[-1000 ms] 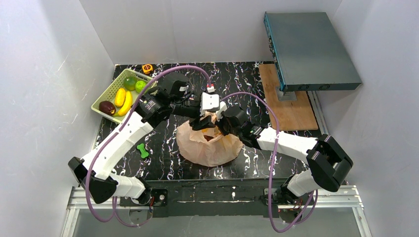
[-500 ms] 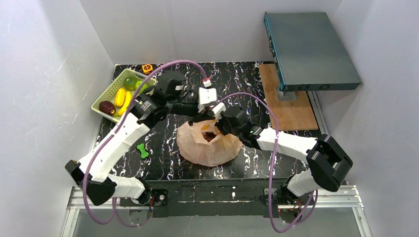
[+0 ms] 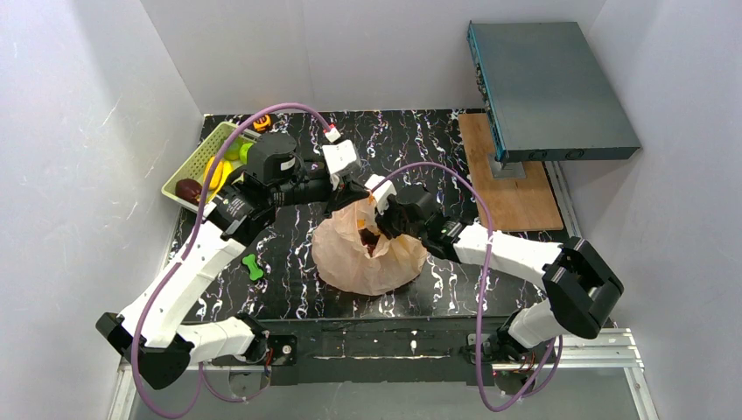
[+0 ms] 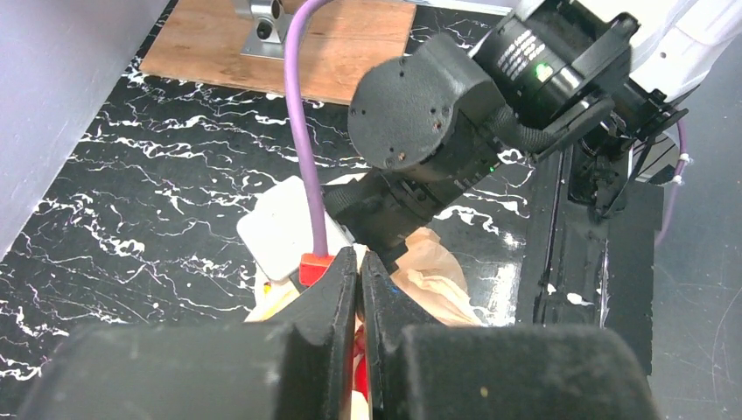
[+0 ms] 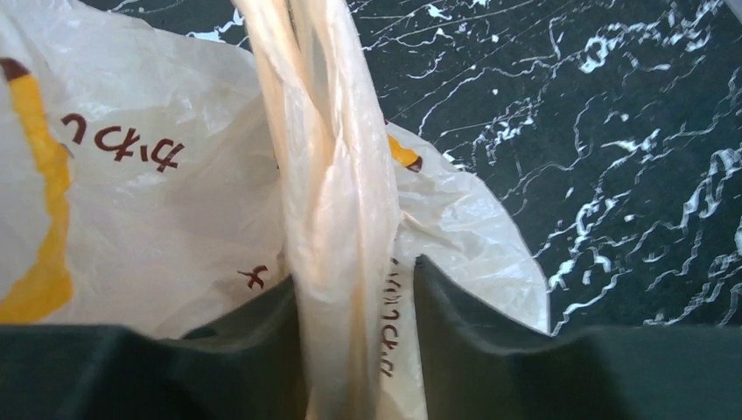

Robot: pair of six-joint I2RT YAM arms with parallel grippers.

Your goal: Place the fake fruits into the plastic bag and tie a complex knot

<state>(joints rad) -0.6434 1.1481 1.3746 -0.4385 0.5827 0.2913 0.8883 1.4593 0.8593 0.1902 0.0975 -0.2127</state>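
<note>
One plastic bag handle (image 5: 337,175), long axis straight through right tool (image 5: 354,282).

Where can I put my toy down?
Bare table: behind the bag, left of the board; and in front of the bag. Crowded: the basket corner, and over the bag where the left gripper and right gripper are.

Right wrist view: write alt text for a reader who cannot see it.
Between the right gripper's open fingers runs a twisted peach handle of the plastic bag, whose printed body spreads behind it over the black marbled table.
</note>
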